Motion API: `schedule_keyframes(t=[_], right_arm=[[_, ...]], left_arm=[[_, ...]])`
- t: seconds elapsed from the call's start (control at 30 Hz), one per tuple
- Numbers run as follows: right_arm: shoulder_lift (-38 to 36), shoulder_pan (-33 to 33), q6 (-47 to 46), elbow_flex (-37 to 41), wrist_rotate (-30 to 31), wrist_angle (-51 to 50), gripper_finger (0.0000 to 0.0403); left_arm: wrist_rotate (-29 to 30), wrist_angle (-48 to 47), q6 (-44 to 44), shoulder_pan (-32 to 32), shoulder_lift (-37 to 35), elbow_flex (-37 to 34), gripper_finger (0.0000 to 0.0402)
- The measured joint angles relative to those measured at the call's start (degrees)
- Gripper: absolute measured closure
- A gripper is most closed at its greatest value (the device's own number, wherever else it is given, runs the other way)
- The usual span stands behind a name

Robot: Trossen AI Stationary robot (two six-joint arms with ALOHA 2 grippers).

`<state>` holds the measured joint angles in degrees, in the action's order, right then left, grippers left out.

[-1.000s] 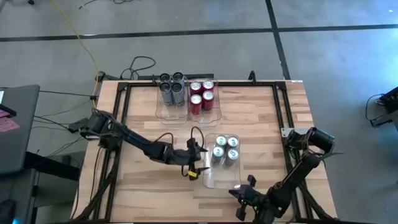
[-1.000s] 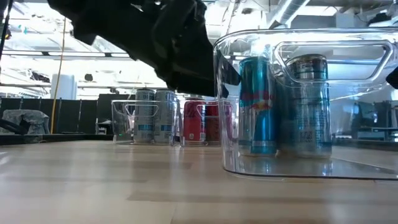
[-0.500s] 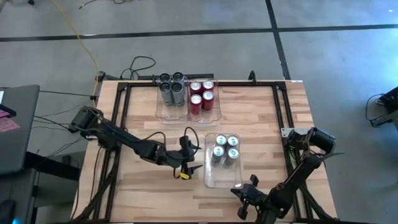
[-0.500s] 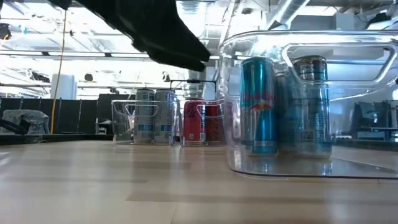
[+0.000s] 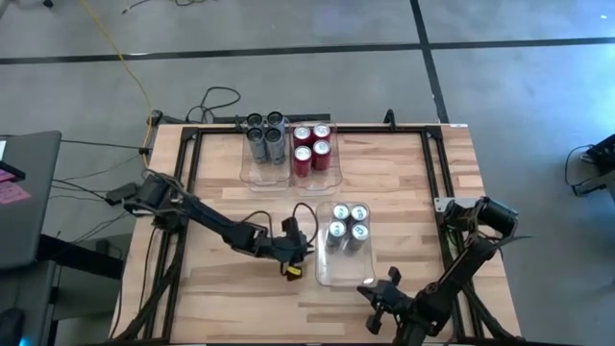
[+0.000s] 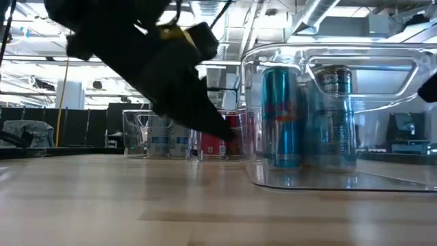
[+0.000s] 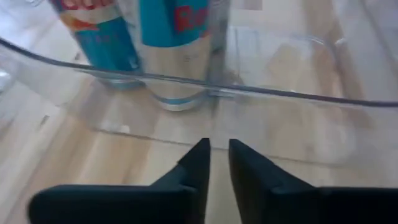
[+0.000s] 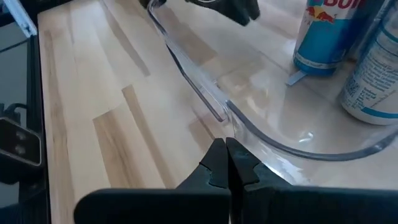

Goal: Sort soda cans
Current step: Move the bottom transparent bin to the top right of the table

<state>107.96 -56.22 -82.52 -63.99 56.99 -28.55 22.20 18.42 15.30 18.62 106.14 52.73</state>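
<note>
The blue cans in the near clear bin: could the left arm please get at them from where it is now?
Probably not directly: the left gripper sits low beside the bin, whose wall stands between it and the blue cans. From above, the open top leaves them free.

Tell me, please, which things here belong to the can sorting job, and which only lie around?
Belong to the job:
- blue cans in the near clear bin
- grey cans and red cans in two separate far bins
- left gripper, beside the near bin
- right gripper, at the near table edge

Just lying about:
- cables on the floor
- yellow cord
</note>
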Motion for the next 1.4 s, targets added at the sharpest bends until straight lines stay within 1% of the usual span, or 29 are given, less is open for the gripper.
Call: schedule_keyframes(t=[0.1, 0.2, 0.3, 0.47, 0.6, 0.67, 0.77, 1.13, 1.4], right_arm=[[0.0, 0.14, -0.12, 0.0, 0.34, 0.05, 0.0402], [0.0, 0.14, -0.26, 0.0, 0.42, 0.02, 0.0402], [0.0, 0.48, -0.75, 0.0, 0.4, -0.14, 0.0402], [0.0, 0.91, -1.59, 0.0, 0.39, -0.41, 0.0402], [0.0, 0.95, -2.62, 0.0, 0.37, -1.51, 0.0402], [0.0, 1.13, -4.87, 0.0, 0.35, -3.26, 0.0402], [0.0, 1.15, -9.13, 0.0, 0.24, -6.71, 0.0402], [0.0, 1.07, -21.04, 0.0, -0.04, -16.99, 0.0402], [0.0, 1.13, -30.42, 0.0, -0.04, -28.7, 0.0403]], left_arm=[[-1.56, 3.28, -0.87, -1.61, 0.9, 0.02, 0.0374], [-3.78, 5.8, -2.53, -3.07, 1.14, 0.02, 0.039], [-5.82, 7.53, -3.67, -4.74, 1.1, 0.02, 0.0395], [-6.98, 11.22, -4.56, -7.67, 1.93, 0.02, 0.0396], [-9.17, 14.76, -4.75, -10.06, 3.12, 0.13, 0.0396], [-10.39, 16.7, -4.73, -10.94, 4.2, 0.57, 0.0396], [-11.33, 16.46, -4.8, -11.64, 4.63, 1.31, 0.0396], [-11.29, 14.87, -8.81, -12.86, 6.57, 6.6, 0.0396], [-11.39, 13.09, -9.21, -14.3, 6.02, 7.23, 0.0396]])
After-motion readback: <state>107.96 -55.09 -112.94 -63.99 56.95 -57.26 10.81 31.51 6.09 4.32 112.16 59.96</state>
